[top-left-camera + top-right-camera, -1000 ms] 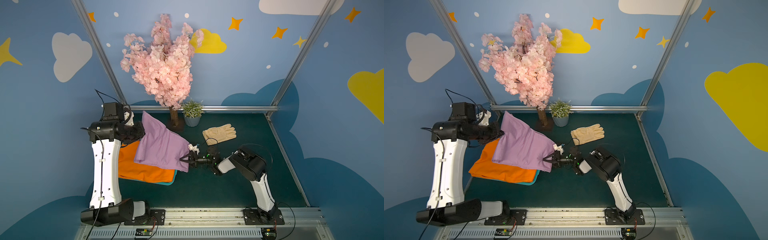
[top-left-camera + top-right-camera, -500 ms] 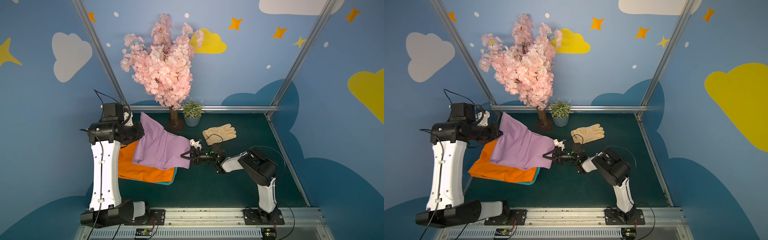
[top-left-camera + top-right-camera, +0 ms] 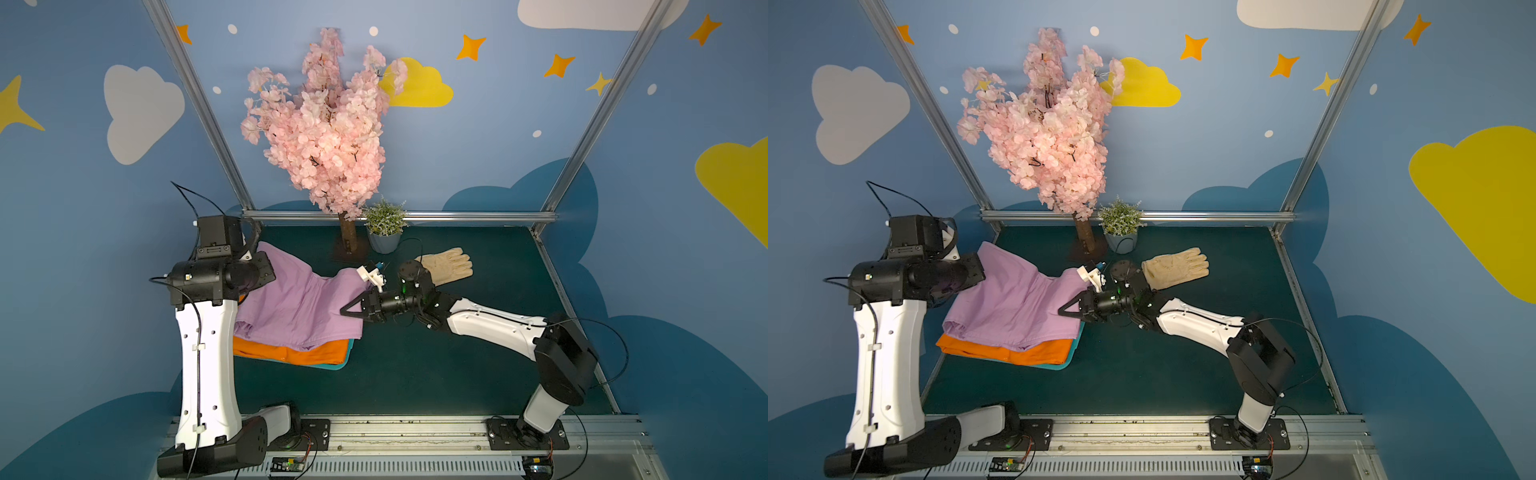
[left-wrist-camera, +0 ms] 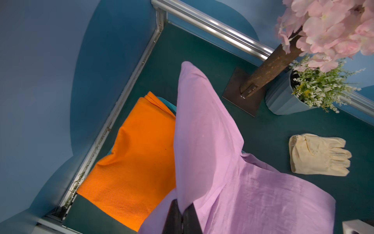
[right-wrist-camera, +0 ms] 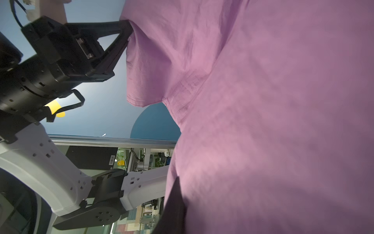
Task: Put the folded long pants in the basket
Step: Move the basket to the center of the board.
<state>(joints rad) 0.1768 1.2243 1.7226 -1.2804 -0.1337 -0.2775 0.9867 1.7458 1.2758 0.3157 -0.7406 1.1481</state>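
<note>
The raised pants (image 3: 299,303) drape over the folded pants (image 3: 316,353) at the worktop's (image 3: 457,374) left; the tree (image 3: 328,133) and potted plant (image 3: 384,232) stand behind; the glove (image 3: 451,266) lies to the right.

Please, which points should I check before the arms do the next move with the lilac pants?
1. Left pincer shut on the lilac pants: ok.
2. Right pincer shut on their opposite edge: ok.
3. Lilac pants over the basket: ok.
4. Lilac pants flat: not ok, sagging and creased.
5. Room in the basket above the orange pants: cannot tell.
6. Glove apart from the cloth: ok.
</note>
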